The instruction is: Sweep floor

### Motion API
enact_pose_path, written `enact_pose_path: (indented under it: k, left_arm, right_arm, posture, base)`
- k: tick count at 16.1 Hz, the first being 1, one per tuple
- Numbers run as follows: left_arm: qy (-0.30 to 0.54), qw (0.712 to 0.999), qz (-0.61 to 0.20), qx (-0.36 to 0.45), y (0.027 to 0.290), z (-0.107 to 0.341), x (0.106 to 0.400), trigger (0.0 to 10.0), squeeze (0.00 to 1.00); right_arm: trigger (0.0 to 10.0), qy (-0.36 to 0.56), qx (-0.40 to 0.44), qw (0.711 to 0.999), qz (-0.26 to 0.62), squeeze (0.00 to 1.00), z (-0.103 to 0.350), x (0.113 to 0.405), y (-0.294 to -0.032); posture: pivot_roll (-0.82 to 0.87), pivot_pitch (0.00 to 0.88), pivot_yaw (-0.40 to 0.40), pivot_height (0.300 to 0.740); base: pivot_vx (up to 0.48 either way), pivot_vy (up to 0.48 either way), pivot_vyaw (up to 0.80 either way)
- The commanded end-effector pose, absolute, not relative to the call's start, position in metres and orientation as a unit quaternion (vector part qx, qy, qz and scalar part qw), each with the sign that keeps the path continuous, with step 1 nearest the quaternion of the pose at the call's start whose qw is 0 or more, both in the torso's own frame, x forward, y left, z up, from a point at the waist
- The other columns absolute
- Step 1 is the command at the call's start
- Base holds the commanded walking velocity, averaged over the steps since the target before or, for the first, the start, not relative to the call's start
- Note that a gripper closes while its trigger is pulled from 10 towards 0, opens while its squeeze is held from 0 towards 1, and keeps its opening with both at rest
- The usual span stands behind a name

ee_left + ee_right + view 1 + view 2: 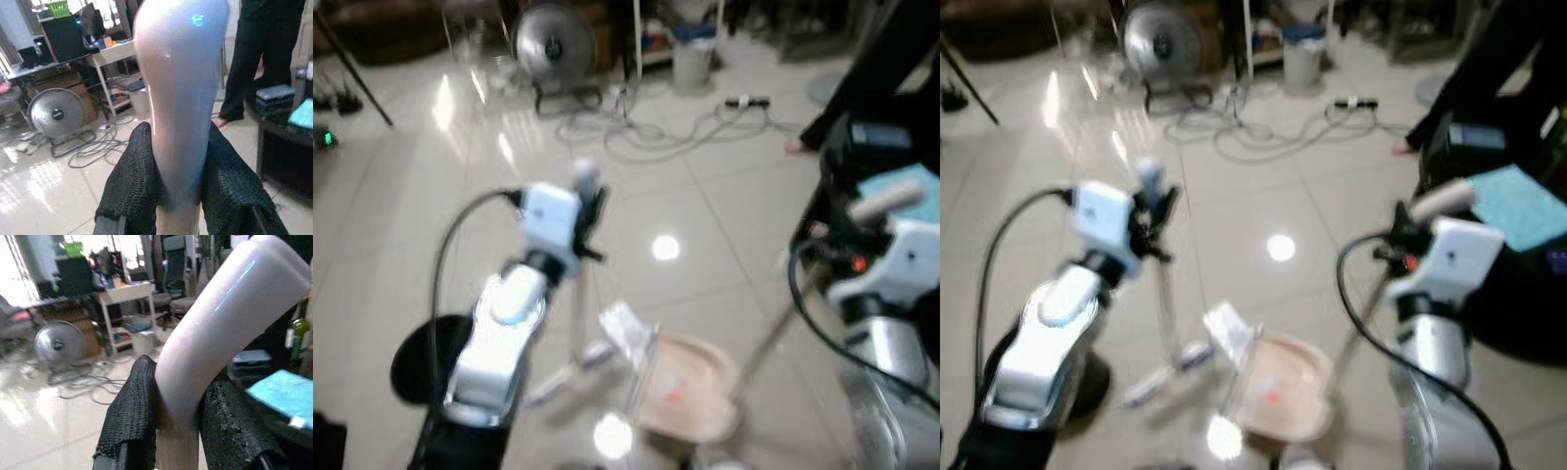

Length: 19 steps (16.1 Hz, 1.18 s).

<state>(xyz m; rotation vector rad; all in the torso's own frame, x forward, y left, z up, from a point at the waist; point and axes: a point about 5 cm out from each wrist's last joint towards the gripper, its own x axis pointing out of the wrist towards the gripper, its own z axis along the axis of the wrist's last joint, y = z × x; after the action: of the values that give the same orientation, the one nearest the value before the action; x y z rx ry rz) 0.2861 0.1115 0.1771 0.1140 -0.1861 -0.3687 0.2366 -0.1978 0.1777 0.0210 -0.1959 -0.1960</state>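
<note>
My left gripper (590,211) is shut on the pale top of a broom handle (178,98). Its black fingers (132,186) clamp the handle from both sides. The thin broom shaft runs down to a blurred broom head (568,377) on the tiled floor. My right gripper (1410,230) is shut on the curved pale dustpan handle (220,333), whose shaft slants down to a beige dustpan (690,387) resting on the floor between the arms. A crumpled white scrap (625,328) lies at the dustpan's mouth, beside the broom head.
A floor fan (553,44), a tangle of cables (646,132) and a white bin (693,59) sit at the far side. A person in black (871,78) stands far right, next to dark furniture with a blue cloth (901,186). A black round object (416,367) lies low left.
</note>
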Motion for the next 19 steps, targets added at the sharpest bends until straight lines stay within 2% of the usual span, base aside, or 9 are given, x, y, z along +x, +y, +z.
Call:
enact_pose_path:
  k: [1,6,9,15,17,19]
  left_arm:
    - [-0.107,0.978,-0.161,0.074,0.122,0.183,0.288,10.0,0.0]
    - [-0.103,0.981,-0.144,0.076,0.124,0.18,0.292,10.0,0.0]
    - [-0.079,0.989,-0.117,0.039,0.121,0.168,0.302,10.0,0.0]
    - [-0.109,0.99,-0.09,0.01,0.113,0.166,0.327,10.0,0.0]
    - [-0.138,0.987,-0.085,-0.003,0.109,0.166,0.339,10.0,0.0]
    - [-0.146,0.985,-0.088,-0.006,0.107,0.162,0.341,10.0,0.0]
  right_arm:
    - [10.0,-0.116,0.015,0.99,-0.083,0.0,0.185,0.238,-0.191]
    - [10.0,-0.11,-0.002,0.991,-0.08,0.0,0.18,0.241,-0.192]
    - [10.0,-0.115,-0.037,0.987,-0.104,0.0,0.171,0.249,-0.204]
    - [10.0,-0.143,-0.07,0.98,-0.121,0.0,0.171,0.256,-0.221]
    - [10.0,-0.153,-0.121,0.976,-0.097,0.0,0.159,0.265,-0.223]
    - [10.0,-0.162,-0.141,0.972,-0.099,0.0,0.159,0.27,-0.225]
  posture:
    - [-0.02,0.111,0.058,0.74]
    - [-0.02,0.111,0.054,0.74]
    - [-0.01,0.136,0.054,0.74]
    - [0.04,0.251,0.074,0.74]
    - [0.03,0.315,0.105,0.74]
    - [0.02,0.342,0.1,0.74]
  base:
    - [0.401,0.0,0.0]
    - [0.406,0.0,0.0]
    - [0.0,0.0,0.0]
    - [0.0,0.0,0.0]
    - [0.0,0.0,0.0]
    - [0.0,0.0,0.0]
